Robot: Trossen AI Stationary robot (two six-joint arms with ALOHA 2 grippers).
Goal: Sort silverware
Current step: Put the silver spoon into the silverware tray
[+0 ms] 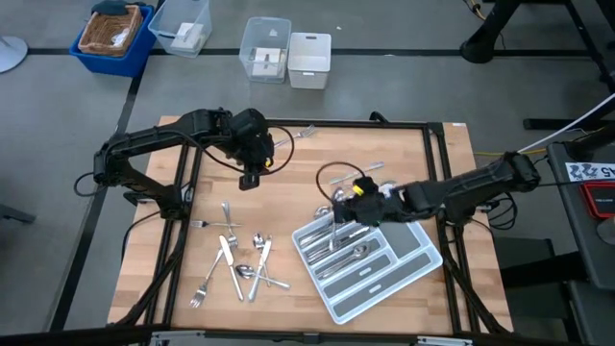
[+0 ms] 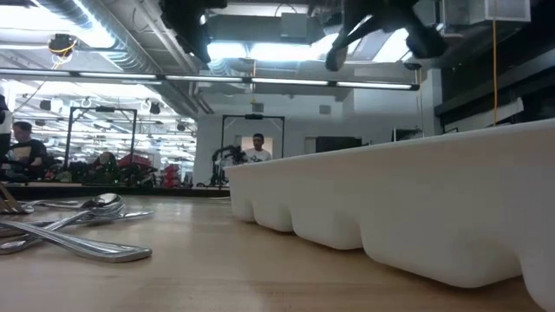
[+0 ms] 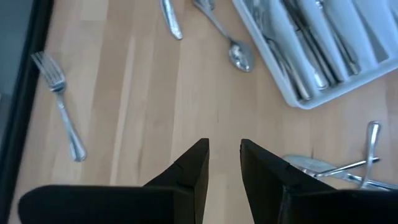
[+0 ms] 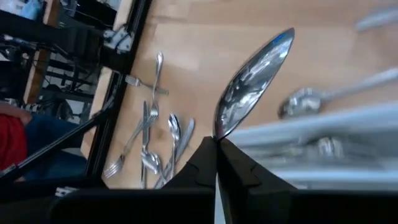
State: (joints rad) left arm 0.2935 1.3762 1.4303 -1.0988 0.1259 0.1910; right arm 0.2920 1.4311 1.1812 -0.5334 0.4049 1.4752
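My right gripper [image 1: 342, 205] hangs over the far left corner of the light grey tray [image 1: 408, 274], shut on a silver spoon [image 4: 254, 81]. The tray sits at the table's near right with several pieces of silverware [image 1: 357, 252] in its compartments. More silverware [image 1: 238, 261] lies loose on the wood at the near left, and more pieces [image 1: 370, 173] lie beyond the tray. A single fork [image 1: 306, 133] lies near the far edge. My left gripper [image 3: 224, 163] is open above bare wood at the far left, with nothing between its fingers. My right gripper pinches the spoon at the narrow base of its bowl [image 4: 219, 132] between its two fingertips. The bowl sticks out ahead of the fingers, and a thin strip of handle [image 4: 216, 202] runs back between them. The spoon is lifted clear above the tray's edge.
Clear plastic boxes [image 1: 265, 48], a white box [image 1: 309, 60] and a blue bin with a basket [image 1: 113, 34] stand on the floor beyond the far edge. A black frame [image 1: 437, 163] borders the table. In the low view, people [image 2: 257, 149] are in the room behind.
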